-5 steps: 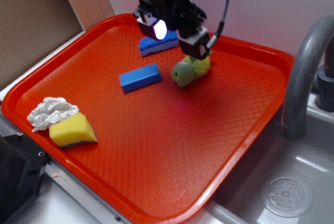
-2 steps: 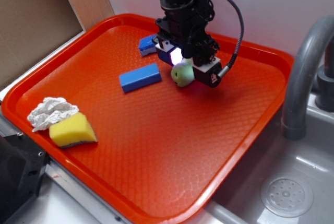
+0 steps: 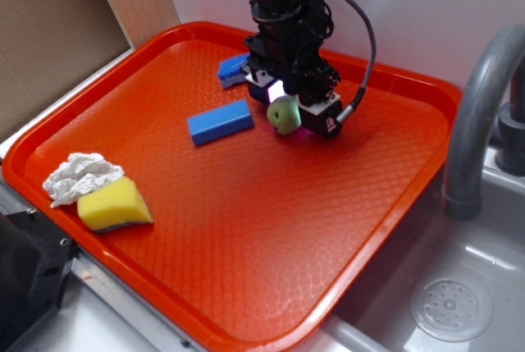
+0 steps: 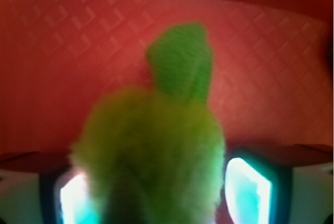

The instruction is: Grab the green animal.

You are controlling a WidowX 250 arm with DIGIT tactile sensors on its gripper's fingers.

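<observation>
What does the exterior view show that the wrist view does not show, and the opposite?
Only the exterior view shows the blue block, the yellow sponge, the crumpled white wad, a second blue piece behind the arm, the faucet and the sink.

Only the wrist view shows the two lit pads on either side of the green animal, with its body filling the gap between them.

Both show the green animal, the tool lowered over it, and the orange tray.
</observation>
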